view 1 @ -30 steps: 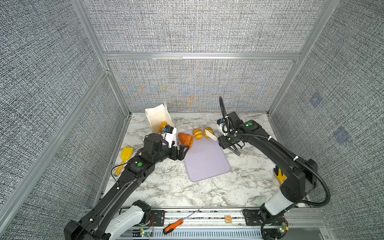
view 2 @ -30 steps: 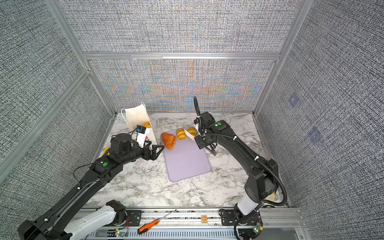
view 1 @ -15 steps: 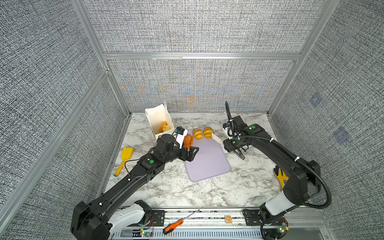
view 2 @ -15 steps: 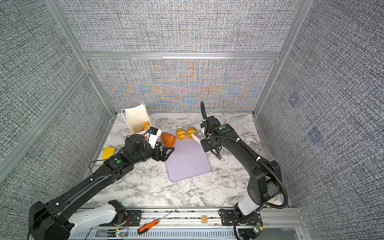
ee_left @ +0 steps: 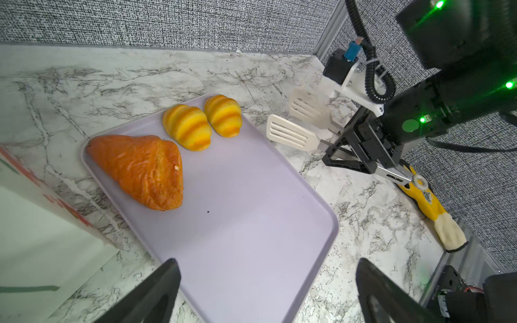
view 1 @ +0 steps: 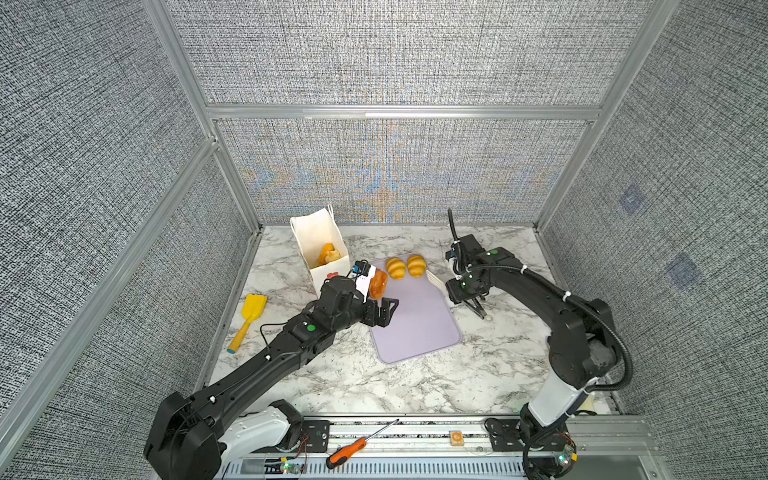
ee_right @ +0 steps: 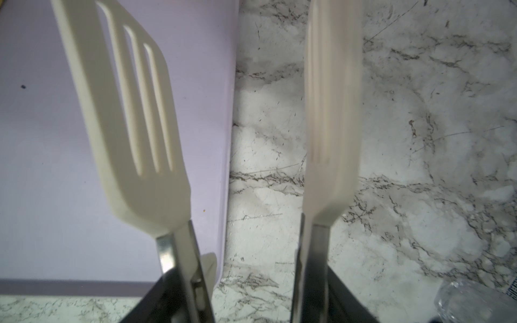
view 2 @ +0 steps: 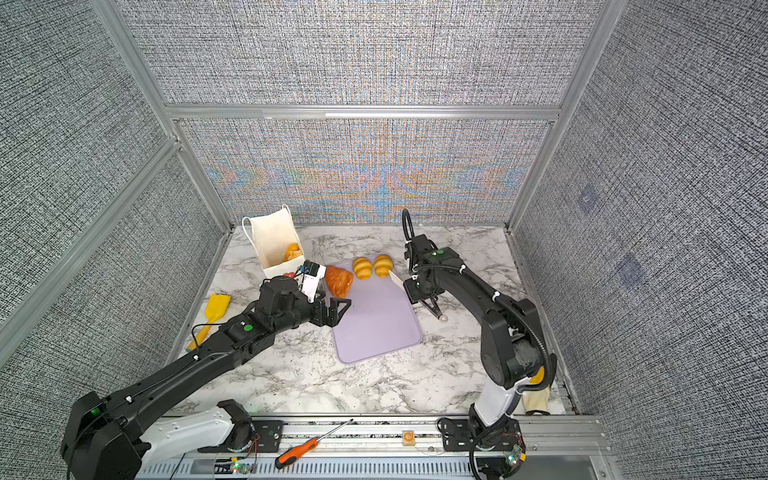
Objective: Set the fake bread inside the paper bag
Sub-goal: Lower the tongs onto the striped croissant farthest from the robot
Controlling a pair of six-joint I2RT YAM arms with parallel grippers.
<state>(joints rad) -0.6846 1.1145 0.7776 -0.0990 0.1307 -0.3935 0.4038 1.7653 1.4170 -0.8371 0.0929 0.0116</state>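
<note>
Moved: my left pincer (view 1: 384, 312) has swung away from the paper bag (view 1: 318, 232) and out over the lavender tray (view 1: 419, 332). My right arm has drawn the tongs (view 1: 434, 277) back a little from the striped rolls (view 1: 395, 268), toward the tray's right rim.
Left side: my fingers stand wide apart with nothing between them, hanging over the bare left part of the tray.
Right side: my right pincer (ee_left: 349, 139) is clamped on the metal handles of the tongs. Their two white slotted heads are spread and hold nothing. In the right wrist view one head is over the tray's edge and the other over the counter (view 1: 374, 386).
Dark croissant (ee_left: 142, 170): it lies flat in the tray's back left corner, just beyond my left fingers and not touched by them.
Rolls: there are two, side by side along the tray's back edge, just right of the dark croissant. They are near the tong heads but apart from them.
Bag: it stands upright with its mouth open at the back left of the counter, just left of the tray.
Inside the bag: a golden piece (view 1: 328, 253) lies at the bottom. I cannot tell how many more are under it.
Yellow spatula (view 1: 249, 320): it lies flat on the counter's left side, well apart from the tray.
</note>
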